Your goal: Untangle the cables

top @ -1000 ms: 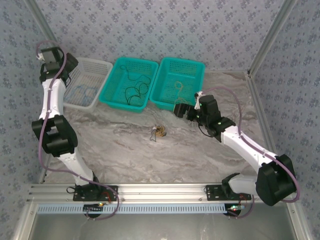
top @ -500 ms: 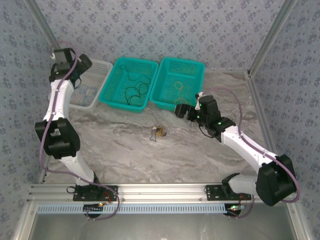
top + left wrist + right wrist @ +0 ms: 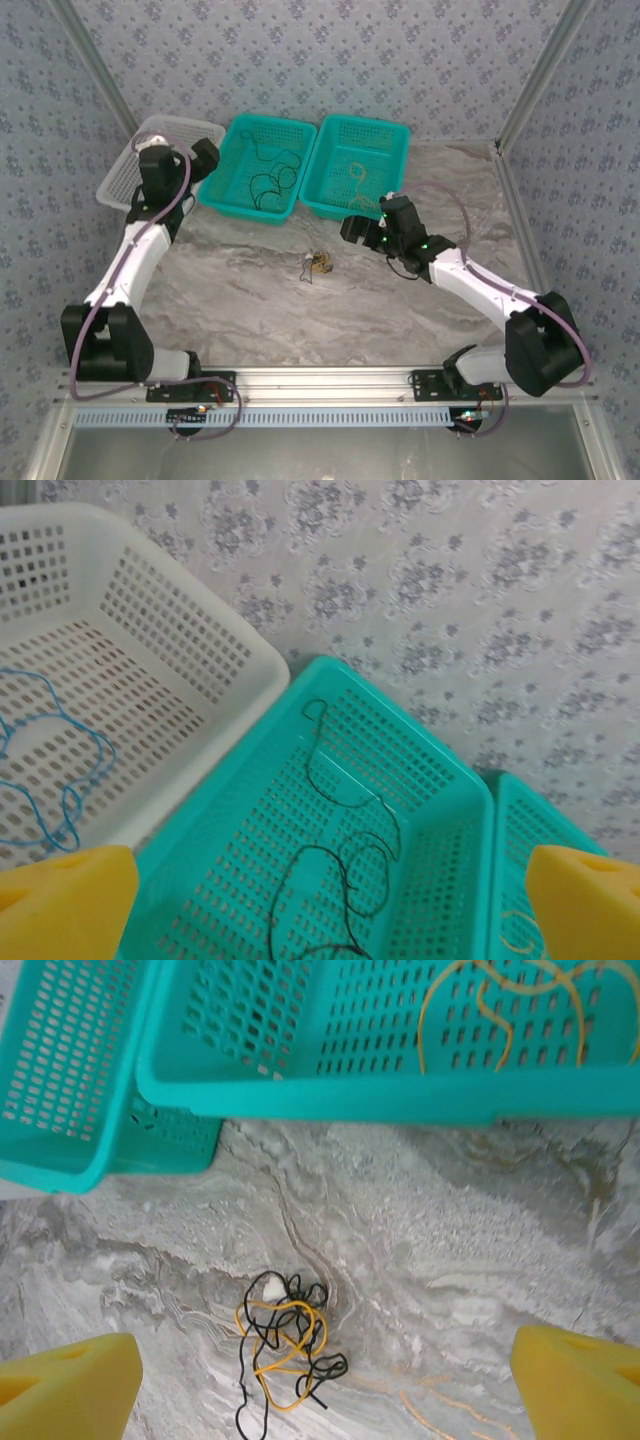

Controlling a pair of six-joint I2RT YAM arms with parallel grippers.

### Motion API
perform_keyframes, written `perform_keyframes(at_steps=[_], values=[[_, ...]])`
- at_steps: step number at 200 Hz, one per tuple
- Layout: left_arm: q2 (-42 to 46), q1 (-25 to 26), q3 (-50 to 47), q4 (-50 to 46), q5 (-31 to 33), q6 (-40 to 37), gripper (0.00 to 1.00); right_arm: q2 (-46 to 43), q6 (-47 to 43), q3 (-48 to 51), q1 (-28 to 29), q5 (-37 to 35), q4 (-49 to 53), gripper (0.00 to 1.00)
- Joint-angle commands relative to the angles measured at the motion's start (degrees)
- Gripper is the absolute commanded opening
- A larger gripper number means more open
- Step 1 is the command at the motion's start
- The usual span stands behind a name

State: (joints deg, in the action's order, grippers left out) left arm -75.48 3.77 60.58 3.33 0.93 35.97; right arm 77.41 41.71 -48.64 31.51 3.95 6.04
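Black and yellow cables (image 3: pixel 285 1355) are shown clumped on the table (image 3: pixel 470 1230). The left gripper (image 3: pixel 206 158) and right gripper (image 3: pixel 353 228) are spread wide, empty.

Fixed view high behind, left wrist over middle teal basket (image 3: pixel 430 780), right wrist near table (image 3: pixel 450 1240), sharing that basket

The tabletop (image 3: pixel 450 1260) has a grey, veined stone look with a smooth, mostly matt face, and the tangled cables (image 3: pixel 285 1345) on it are thin, smooth-jacketed cords. The teal basket (image 3: pixel 240 880) and the white basket (image 3: pixel 170 630) are moulded, perforated plastic with a faint sheen. The pads (image 3: pixel 65 1375) of the right end effector (image 3: pixel 320 1375) look like matt yellow foam, and the near-edge rail (image 3: pixel 320 380) is ribbed bare metal.
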Motion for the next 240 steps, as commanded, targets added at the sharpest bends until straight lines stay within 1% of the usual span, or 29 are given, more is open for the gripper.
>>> perform_keyframes(at_steps=[1, 20, 35, 44, 69, 84, 92, 112, 135, 142, 167, 189, 240], values=[[5.56, 2.49, -4.37, 6.15, 0.25, 2.78, 0.99, 2.18, 4.22, -0.86, 1.86, -1.22, -1.07, 0.96], [8.86, 4.89, -8.19, 5.69, 0.09, 3.18, 0.99, 4.03, 4.28, -0.96, 3.86, -1.26, -3.39, 0.94], [10.61, 6.62, -10.46, 4.24, -0.45, 3.46, 0.99, 5.97, 2.41, -2.50, 5.50, -2.55, -2.04, 0.91], [11.26, 7.58, -11.52, 3.20, -1.00, 3.57, 0.99, 7.00, 0.78, -3.80, 6.46, -3.92, -0.59, 0.85], [12.66, 9.57, -14.24, 0.86, -1.88, 4.96, 0.99, 10.08, -4.44, -8.95, 9.04, -7.50, 4.46, 0.73], [13.29, 10.20, -16.17, 1.38, -2.70, 6.31, 0.99, 12.14, -5.15, -11.82, 10.27, -8.99, 6.60, 0.67], [13.51, 10.46, -17.01, 1.55, -3.21, 6.84, 0.99, 13.31, -7.29, -13.32, 10.69, -8.99, 7.42, 0.64], [13.44, 10.82, -18.16, 1.36, -4.20, 7.49, 0.99, 16.35, -7.95, -16.13, 11.45, -7.61, 8.41, 0.57], [13.34, 10.94, -18.82, 0.46, -4.98, 7.45, 0.99, 20.39, -8.27, -19.13, 12.21, -6.15, 10.41, 0.54], [13.43, 10.92, -19.20, 0.32, -4.89, 7.51, 0.99, 21.73, -8.38, -21.95, 12.56, -6.12, 11.30, 0.52], [13.95, 10.86, -20.56, 0.73, -4.25, 7.56, 0.99, 25.74, -9.18, -25.71, 13.72, -7.67, 13.60, 0.39], [14.29, 10.84, -21.07, -0.04, -3.58, 6.69, 0.99, 28.64, -9.44, -28.39, 14.36, -8.59, 15.49, 0.36], [15.27, 10.57, -21.42, -1.58, -2.00, 4.86, 0.99, 33.47, -9.46, -31.74, 15.15, -9.19, 18.50, 0.33]])
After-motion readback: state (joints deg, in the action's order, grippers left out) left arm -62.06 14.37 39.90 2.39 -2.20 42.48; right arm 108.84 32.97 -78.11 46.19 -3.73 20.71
